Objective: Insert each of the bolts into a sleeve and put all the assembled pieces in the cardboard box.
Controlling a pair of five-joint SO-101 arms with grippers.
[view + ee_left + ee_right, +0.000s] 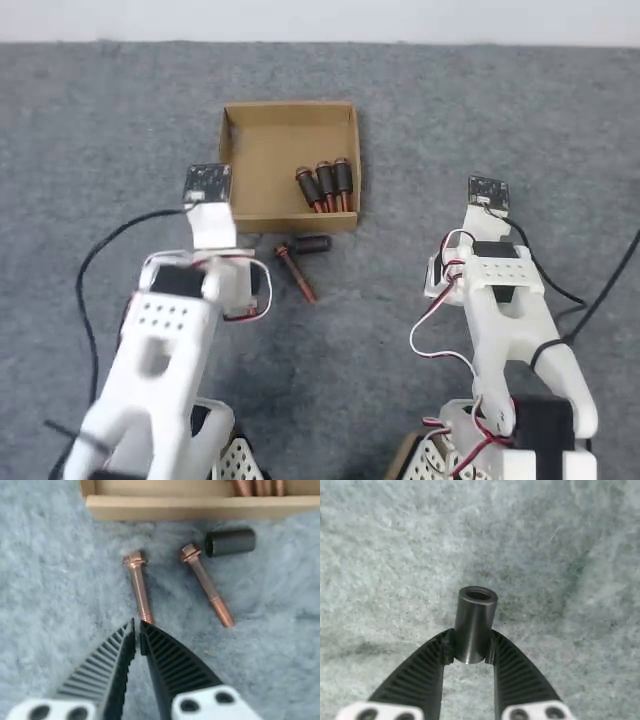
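In the left wrist view two copper bolts lie on the grey carpet: one bolt [138, 587] has its threaded end right at the tips of my left gripper [137, 627], which is shut and holds nothing. The other bolt [207, 586] lies beside a loose black sleeve [230, 542], just in front of the cardboard box [200, 507]. My right gripper [469, 647] is shut on a second black sleeve [472, 620], held with its open end up above the carpet. In the high view the box [235, 150] holds three assembled pieces [325, 185].
The left arm [190, 290] stands just in front of the box's near left corner, covering part of the carpet there. The right arm [505, 290] is well to the right of the box. Cables trail beside both arms.
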